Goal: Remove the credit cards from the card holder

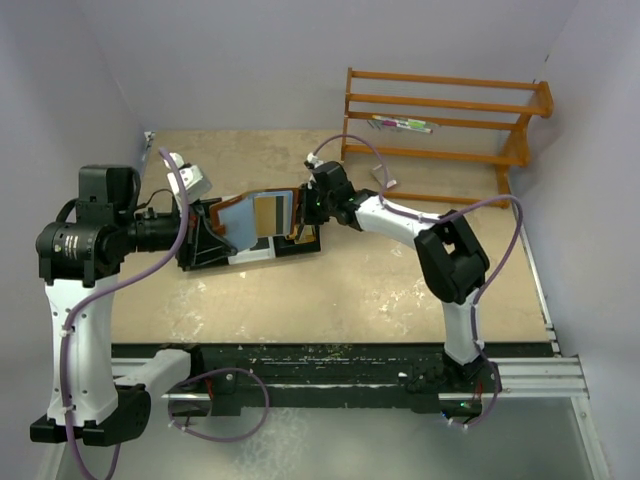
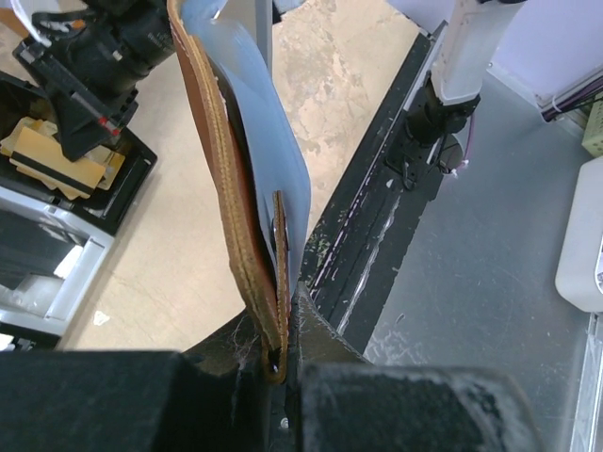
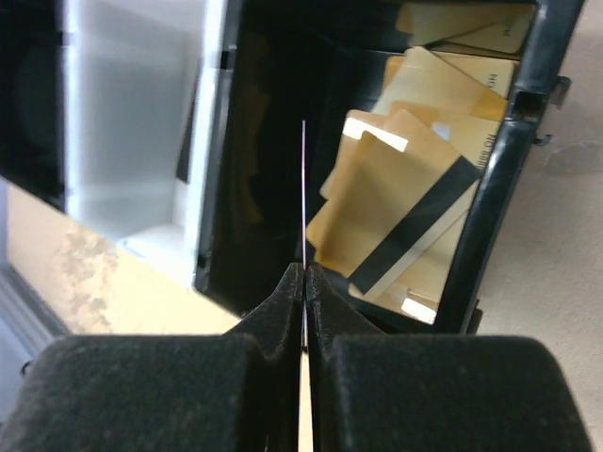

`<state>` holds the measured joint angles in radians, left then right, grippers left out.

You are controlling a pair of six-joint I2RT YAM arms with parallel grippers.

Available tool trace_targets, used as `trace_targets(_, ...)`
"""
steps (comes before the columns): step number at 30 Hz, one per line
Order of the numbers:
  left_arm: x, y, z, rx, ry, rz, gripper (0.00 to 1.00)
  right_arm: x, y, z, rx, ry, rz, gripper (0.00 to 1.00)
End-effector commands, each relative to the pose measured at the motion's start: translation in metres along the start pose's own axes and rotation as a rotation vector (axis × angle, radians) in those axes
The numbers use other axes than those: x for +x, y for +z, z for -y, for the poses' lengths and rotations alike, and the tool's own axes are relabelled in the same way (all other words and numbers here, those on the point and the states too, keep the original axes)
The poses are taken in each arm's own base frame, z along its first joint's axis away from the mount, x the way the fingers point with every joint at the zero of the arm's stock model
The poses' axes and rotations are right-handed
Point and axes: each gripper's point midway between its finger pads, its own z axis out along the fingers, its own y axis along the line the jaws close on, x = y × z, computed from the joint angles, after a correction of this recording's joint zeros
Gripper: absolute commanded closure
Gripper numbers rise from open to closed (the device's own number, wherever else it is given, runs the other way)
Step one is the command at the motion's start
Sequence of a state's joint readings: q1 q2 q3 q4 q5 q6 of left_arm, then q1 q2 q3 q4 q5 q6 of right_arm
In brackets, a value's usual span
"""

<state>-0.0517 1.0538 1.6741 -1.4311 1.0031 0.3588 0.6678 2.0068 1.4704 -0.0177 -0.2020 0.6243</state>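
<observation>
Card holder [image 2: 240, 235]: clamped at brown edge by left gripper [image 2: 283, 350], spread open. Credit card [image 3: 303, 188]: nipped edge-on in fully closed right gripper [image 3: 304, 273], over black tray [image 3: 490, 221].

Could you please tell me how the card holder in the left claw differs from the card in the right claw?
The card holder is thick brown leather with pale blue lining; the card shows only as a thin edge. The card holder curves; the card is straight. Both are clamped, by the left claw and right claw.
</observation>
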Motion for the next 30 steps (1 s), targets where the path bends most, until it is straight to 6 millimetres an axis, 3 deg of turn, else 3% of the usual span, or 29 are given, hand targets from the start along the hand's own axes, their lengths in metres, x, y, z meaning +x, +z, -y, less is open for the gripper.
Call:
trace_targets(1, -0.016, -0.006, 0.017, 0.054, 0.053, 0.054, 1.00, -0.026, 0.002, 0.000, 0.050, -0.038, 0.090, 1.00)
trace_targets(7, -0.020, -0.008, 0.021, 0.068, 0.053, 0.060, 1.00, -0.022, 0.011, 0.014, 0.111, -0.050, 0.075, 1.00)
trace_targets(12, -0.023, -0.009, 0.024, 0.076, 0.061, 0.068, 1.00, -0.030, -0.002, 0.011, 0.156, -0.078, 0.106, 0.75)
trace_targets(17, -0.027, -0.009, 0.025, 0.083, 0.059, 0.073, 1.00, -0.050, -0.040, -0.005, 0.140, -0.088, 0.187, 0.56)
trace_targets(18, -0.029, -0.009, 0.025, 0.085, 0.059, 0.077, 1.00, -0.069, -0.077, -0.031, 0.065, -0.096, 0.258, 0.50)
trace_targets(22, -0.035, -0.009, 0.024, 0.089, 0.052, 0.095, 1.00, -0.091, -0.142, -0.082, -0.113, -0.107, 0.368, 0.40)
trace_targets(23, -0.037, -0.009, 0.025, 0.094, 0.048, 0.102, 1.00, -0.097, -0.171, -0.102, -0.195, -0.119, 0.416, 0.36)
trace_targets(26, -0.047, -0.009, 0.029, 0.121, 0.050, 0.139, 1.00, -0.090, -0.231, -0.140, -0.438, -0.157, 0.521, 0.23)
trace_targets(30, -0.060, -0.008, 0.035, 0.177, 0.028, 0.180, 1.00, -0.057, -0.301, -0.164, -0.735, -0.174, 0.653, 0.08)
